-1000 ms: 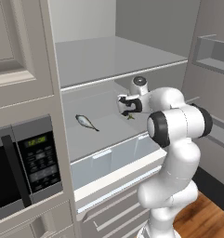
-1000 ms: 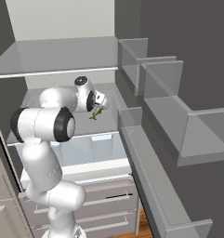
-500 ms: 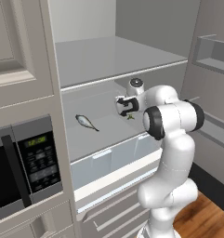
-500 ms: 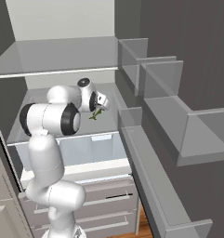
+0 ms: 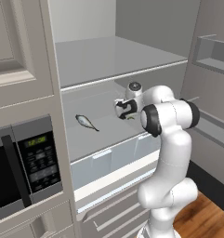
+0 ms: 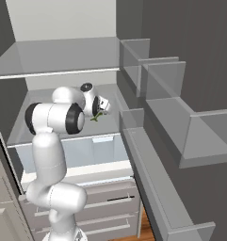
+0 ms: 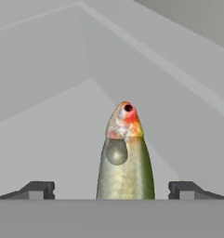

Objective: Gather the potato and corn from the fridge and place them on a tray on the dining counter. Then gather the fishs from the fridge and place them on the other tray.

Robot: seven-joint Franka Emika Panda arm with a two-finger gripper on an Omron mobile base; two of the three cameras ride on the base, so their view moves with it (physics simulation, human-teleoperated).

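Note:
A small olive-grey fish with a red-orange head lies between my gripper fingertips, and a clear gap shows on each side of it. The gripper is open, reaching into the open fridge over the middle shelf. The fish shows as a greenish sliver just under the hand, and the same fish sits below the gripper from the other side. A second fish lies on the same shelf, further left. Potato, corn, both trays and the dining counter are out of view.
A glass shelf spans the fridge just above the hand. A pale drawer sits under the middle shelf. The black-fronted microwave stands at the left. The open fridge door's grey bins jut out at the right.
The arm's elbow has swung in closer to the fridge and the hand has dropped slightly over the fish. The second fish has not moved.

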